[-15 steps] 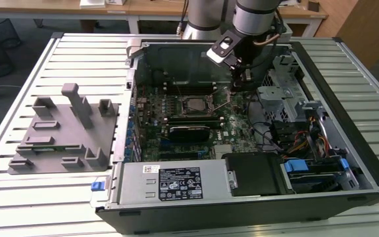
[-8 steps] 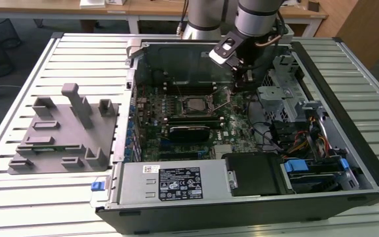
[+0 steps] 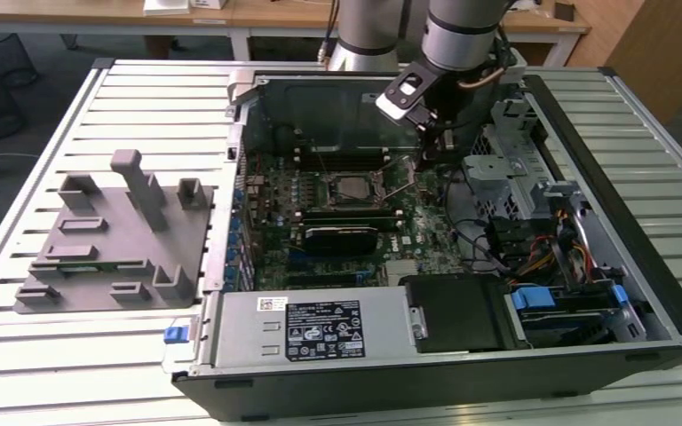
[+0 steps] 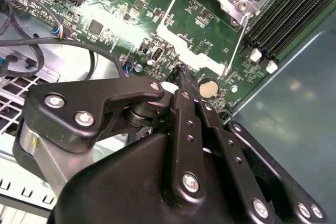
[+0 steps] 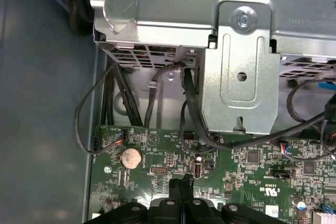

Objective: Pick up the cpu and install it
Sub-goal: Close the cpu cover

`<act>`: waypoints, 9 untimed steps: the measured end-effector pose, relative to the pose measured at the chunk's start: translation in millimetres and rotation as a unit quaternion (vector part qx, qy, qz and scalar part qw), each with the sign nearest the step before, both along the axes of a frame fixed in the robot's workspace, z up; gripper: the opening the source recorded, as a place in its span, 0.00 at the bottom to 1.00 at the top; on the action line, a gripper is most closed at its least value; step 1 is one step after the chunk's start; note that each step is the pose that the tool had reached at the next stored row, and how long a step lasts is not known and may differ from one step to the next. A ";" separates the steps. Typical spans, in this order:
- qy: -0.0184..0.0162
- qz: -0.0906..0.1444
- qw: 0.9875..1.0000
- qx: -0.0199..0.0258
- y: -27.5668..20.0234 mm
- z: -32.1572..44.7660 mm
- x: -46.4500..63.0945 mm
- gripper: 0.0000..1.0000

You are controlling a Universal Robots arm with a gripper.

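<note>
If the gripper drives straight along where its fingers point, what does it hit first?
Most likely the green motherboard. The gripper, fingers closed, points down at a patch of the motherboard next to the coin cell battery, with nothing visible in between. The remaining gap is hard to judge from both wrist views.

Bright, even room light; glare washes the motherboard (image 4: 113, 22) (second wrist view).

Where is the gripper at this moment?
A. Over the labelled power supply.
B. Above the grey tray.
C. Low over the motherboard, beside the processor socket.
C: the gripper hangs over the green motherboard, just to the exterior view's right of the socket, well apart from the grey tray.
</note>
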State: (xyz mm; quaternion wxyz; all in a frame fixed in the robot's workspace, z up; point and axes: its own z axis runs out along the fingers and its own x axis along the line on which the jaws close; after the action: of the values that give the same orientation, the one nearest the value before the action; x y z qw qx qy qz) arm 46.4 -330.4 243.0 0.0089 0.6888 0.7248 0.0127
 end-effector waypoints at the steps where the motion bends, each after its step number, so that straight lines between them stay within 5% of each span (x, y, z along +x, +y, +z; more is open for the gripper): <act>1: 0.000 0.000 1.000 0.000 0.0 -0.3 -1.1 0.11; 9: 0.000 0.001 1.000 0.000 0.0 -1.7 -10.9 0.11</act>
State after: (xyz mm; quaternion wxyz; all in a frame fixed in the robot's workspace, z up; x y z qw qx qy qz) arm 35.5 -330.4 241.3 0.0089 0.6878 0.7258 0.0127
